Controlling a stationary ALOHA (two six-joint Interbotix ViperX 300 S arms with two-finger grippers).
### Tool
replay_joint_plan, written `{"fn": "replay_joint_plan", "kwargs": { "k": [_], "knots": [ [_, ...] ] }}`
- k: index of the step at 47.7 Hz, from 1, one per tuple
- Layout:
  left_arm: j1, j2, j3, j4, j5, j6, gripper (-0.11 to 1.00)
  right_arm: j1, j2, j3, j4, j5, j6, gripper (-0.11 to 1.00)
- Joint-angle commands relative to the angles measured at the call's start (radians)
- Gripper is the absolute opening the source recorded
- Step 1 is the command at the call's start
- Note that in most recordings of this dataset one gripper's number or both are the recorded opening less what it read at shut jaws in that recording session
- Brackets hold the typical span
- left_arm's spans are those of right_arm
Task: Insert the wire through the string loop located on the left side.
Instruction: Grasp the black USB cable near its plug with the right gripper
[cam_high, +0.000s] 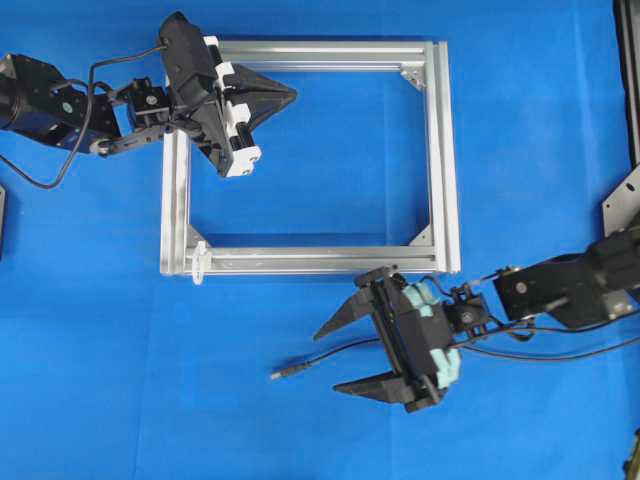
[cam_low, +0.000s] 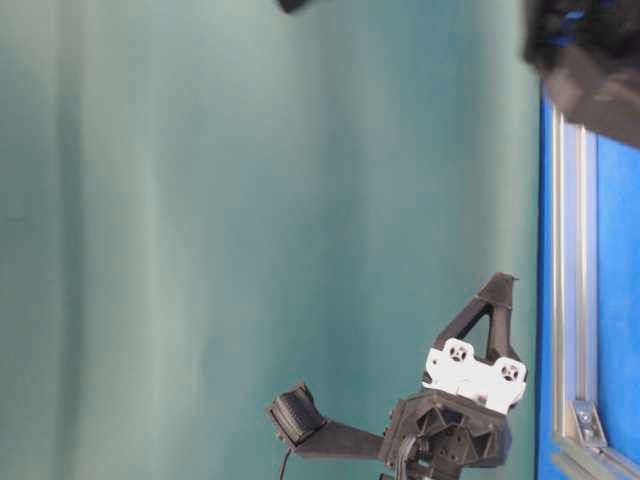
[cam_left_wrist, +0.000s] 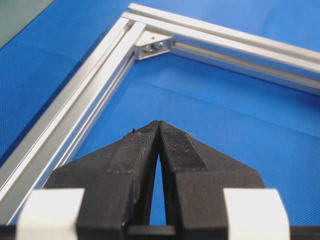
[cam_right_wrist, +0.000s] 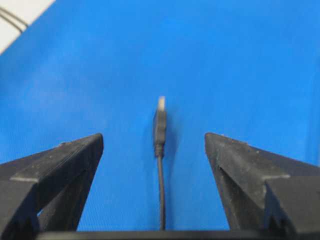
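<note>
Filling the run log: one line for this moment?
left gripper: shut, empty, over frame | right gripper: open, straddling wire | string loop: unthreaded

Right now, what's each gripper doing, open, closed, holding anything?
Left gripper: closed, holding nothing, above the frame.
Right gripper: open, empty, astride the wire on the cloth.

You've got the frame lying flat on the bench, with the string loop at its near-left corner. The wire lies on the bench just below the frame's near bar, its plug tip pointing left, between the right gripper's jaws.
</note>
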Motion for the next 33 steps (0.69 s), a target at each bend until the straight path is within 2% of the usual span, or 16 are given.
{"fn": "replay_joint_plan", "kwargs": {
  "k": [1,16,22,25,33],
  "knots": [
    [0.000,-0.031,-0.009,0.003,-0.005,0.002,0.00,0.005,0.023,-0.025,0.009,-0.005,0.011,0.88],
    [0.002,-0.032,-0.005,0.003,-0.005,0.002,0.00,0.006,0.103,-0.049,0.021,-0.009,0.020,0.88],
    [0.002,-0.034,-0.002,0.003,-0.005,0.002,0.00,0.006,0.103,-0.051,0.023,-0.011,0.020,0.84],
    [0.000,-0.035,-0.002,0.003,-0.005,0.002,0.00,0.006,0.103,-0.051,0.023,-0.011,0.020,0.73],
    [0.002,-0.034,0.000,0.003,-0.005,0.002,0.00,0.002,0.103,-0.046,0.023,-0.011,0.018,0.25]
  ]
}}
